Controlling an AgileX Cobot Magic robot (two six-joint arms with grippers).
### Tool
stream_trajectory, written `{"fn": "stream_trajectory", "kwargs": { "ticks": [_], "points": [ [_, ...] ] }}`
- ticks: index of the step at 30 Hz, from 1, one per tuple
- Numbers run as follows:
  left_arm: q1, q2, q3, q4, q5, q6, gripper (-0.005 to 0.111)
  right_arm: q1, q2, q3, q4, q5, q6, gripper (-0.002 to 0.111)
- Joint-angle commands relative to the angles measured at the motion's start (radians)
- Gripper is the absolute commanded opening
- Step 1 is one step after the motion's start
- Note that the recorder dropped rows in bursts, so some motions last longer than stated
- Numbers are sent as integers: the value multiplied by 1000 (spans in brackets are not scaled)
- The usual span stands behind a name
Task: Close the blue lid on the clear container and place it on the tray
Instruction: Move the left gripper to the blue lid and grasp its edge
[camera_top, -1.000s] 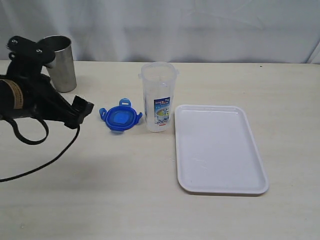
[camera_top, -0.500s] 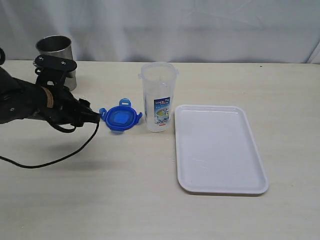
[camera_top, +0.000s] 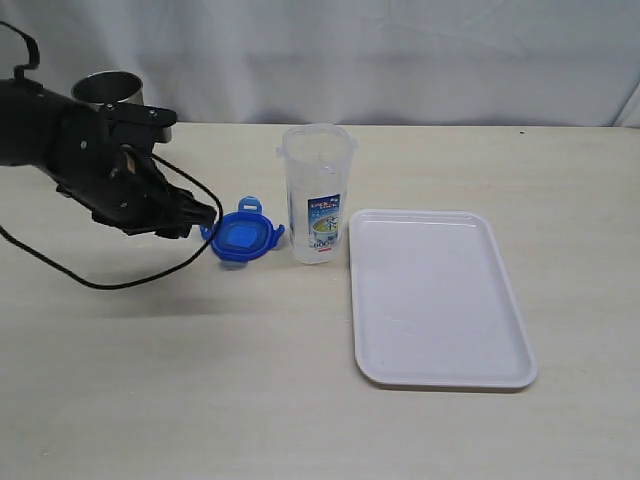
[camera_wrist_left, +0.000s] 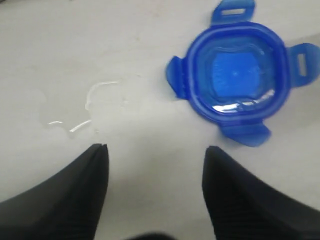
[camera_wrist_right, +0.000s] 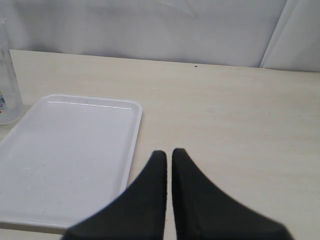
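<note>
A steel cup (camera_top: 118, 92) stands by the back left corner of the table (camera_top: 200, 390). The left claw (camera_wrist_left: 156, 148) hangs low, half open and holding nothing, just beside the blue lid (camera_top: 241, 234). The clear container (camera_top: 317, 195) stands upright near the lid, toward the back edge. The tray (camera_top: 440, 297) lies beside it, well in from the front and right edges. The right claw (camera_wrist_right: 169, 152) is pinched narrow, holding nothing, well above the table.

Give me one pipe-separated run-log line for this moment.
left gripper open, near round blue plastic lid, not gripping | tall clear plastic container upright, uncapped, beside flat white rectangular tray | right gripper shut
</note>
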Motion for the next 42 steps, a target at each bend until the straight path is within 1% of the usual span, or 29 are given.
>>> {"fn": "stream_trajectory", "kwargs": {
  "ticks": [1,4,6,7,10,14,16,19,20,22,23,25,26,28,31,37,42],
  "points": [
    [44,2,-59,-424,140,375,53,1,-5,1,2,3,0,4],
    [96,2,-66,-675,191,569,53,1,-5,1,2,3,0,4],
    [125,4,-64,-779,205,661,53,1,-5,1,2,3,0,4],
    [129,7,-64,-786,198,683,53,1,-5,1,2,3,0,4],
    [126,13,-64,-750,123,727,53,1,-5,1,2,3,0,4],
    [104,47,-64,-742,26,729,52,1,-5,1,2,3,0,4],
    [86,97,-64,-742,-28,729,52,1,-5,1,2,3,0,4],
    [86,156,-66,-742,-84,731,51,1,-5,1,2,3,0,4],
    [86,161,-66,-742,-94,731,49,1,-5,1,2,3,0,4],
    [86,167,-66,-742,-137,731,36,1,-5,1,2,3,0,4],
    [86,167,-66,-742,-144,732,33,1,-5,1,2,3,0,4],
    [84,167,-66,-742,-145,747,37,1,-5,1,2,3,0,4],
    [82,171,-66,-744,-148,749,42,1,-5,1,2,3,0,4],
    [82,185,-66,-768,-166,755,47,1,-5,1,2,3,0,4],
    [82,197,-66,-776,-193,755,47,1,-5,1,2,3,0,4],
    [80,200,-66,-815,-202,757,47,1,-5,1,2,3,0,4],
    [47,200,-66,-815,-239,762,47,1,-5,1,2,3,0,4]
  ]
}}
